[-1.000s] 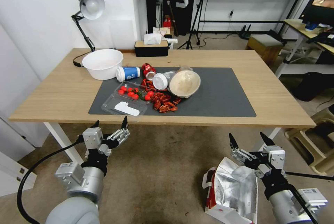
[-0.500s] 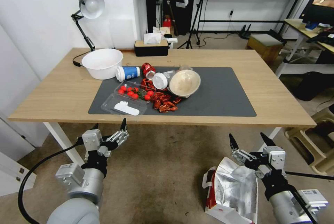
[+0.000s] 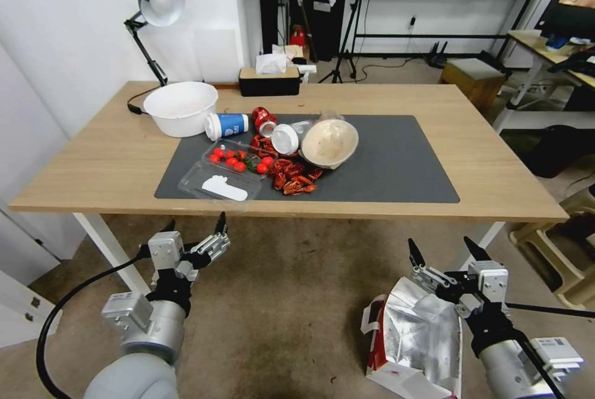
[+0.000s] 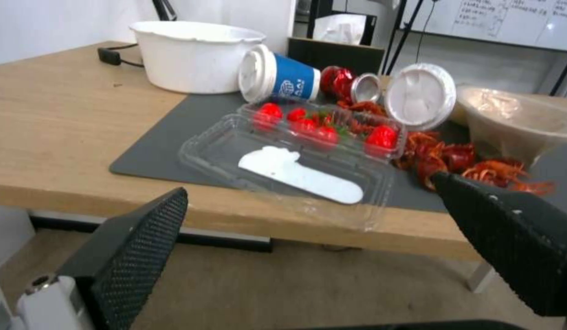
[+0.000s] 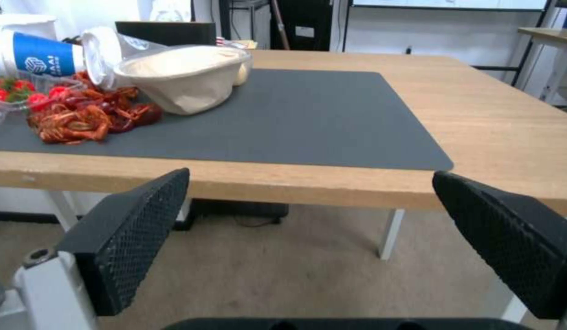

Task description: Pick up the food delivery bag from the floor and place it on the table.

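Bag (image 3: 416,340) upright on floor (image 3: 285,312), below table's (image 3: 93,163) front edge. Right gripper (image 3: 441,249) well above it, fingers spread, empty; left gripper (image 3: 194,222) likewise.

The table (image 3: 483,163) had a matt, light wood-grain top on white painted legs, and its mat (image 3: 396,163) was dull dark grey, smooth. The bag (image 3: 415,343) showed crinkled, shiny silver foil inside and red-and-white paper outside. The floor (image 3: 291,312) looked rough, worn and stained. The clamshell (image 4: 308,169) was clear glossy plastic; the tub (image 3: 181,108) smooth white plastic. The gripper pads (image 5: 137,233) were black with a fine dimpled texture, on pale metal-looking mounts.
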You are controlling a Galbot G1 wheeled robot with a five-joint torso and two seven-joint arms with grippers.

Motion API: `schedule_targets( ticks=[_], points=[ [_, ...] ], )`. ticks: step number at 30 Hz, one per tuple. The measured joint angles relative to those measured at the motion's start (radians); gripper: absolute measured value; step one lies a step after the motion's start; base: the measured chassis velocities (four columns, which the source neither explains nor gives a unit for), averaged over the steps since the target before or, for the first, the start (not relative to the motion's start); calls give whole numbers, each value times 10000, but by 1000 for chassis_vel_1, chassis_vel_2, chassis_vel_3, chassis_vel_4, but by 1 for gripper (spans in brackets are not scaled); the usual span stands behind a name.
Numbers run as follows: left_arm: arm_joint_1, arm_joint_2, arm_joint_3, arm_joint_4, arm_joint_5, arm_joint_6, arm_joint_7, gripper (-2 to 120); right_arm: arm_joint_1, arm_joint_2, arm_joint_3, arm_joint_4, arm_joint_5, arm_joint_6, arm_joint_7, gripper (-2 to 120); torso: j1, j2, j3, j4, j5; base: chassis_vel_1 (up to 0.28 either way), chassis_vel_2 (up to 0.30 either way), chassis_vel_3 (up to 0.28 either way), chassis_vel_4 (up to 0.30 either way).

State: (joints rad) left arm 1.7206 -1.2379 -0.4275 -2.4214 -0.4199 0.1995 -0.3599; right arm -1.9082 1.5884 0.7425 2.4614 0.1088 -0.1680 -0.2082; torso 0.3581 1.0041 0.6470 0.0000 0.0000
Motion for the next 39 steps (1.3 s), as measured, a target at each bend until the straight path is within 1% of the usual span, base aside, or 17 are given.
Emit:
schedule_targets(
  ticks=[2,3,8,14,16,20,27,36,39],
  points=[
    [8,15,-25,56,174,-32,71,100,3,12,-5,-13,3,0,4,100,-70,-150,-86,0,0,0,0,0,0],
    [8,15,-25,56,174,-32,71,100,3,12,-5,-13,3,0,4,100,-70,-150,-86,0,0,0,0,0,0],
    [15,27,-41,121,392,-121,198,100,-15,47,-54,-25,24,18,28,100,-195,-431,-243,0,0,0,0,0,0],
    [16,46,-68,157,434,-167,216,100,-20,53,-58,-43,28,34,39,100,-300,-672,-378,0,0,0,0,0,0],
    [15,57,-85,158,435,-178,217,100,-17,56,-66,-65,27,35,39,100,-363,-829,-471,0,0,0,0,0,0],
    [14,79,-102,158,434,-180,224,100,-22,42,-90,-94,17,41,40,100,-412,-939,-534,0,1,0,0,0,0],
    [43,123,-183,196,503,-263,307,100,-90,-103,-60,-100,41,87,85,100,-582,-1357,-778,0,1,0,0,0,0],
    [173,92,-188,139,664,-272,341,100,-105,-192,-15,-14,197,104,128,100,-742,-1711,-976,0,0,0,0,0,0],
    [214,61,-184,115,762,-315,341,100,-104,-222,25,18,306,104,132,100,-816,-1894,-1085,0,0,0,0,0,0]
  ],
)
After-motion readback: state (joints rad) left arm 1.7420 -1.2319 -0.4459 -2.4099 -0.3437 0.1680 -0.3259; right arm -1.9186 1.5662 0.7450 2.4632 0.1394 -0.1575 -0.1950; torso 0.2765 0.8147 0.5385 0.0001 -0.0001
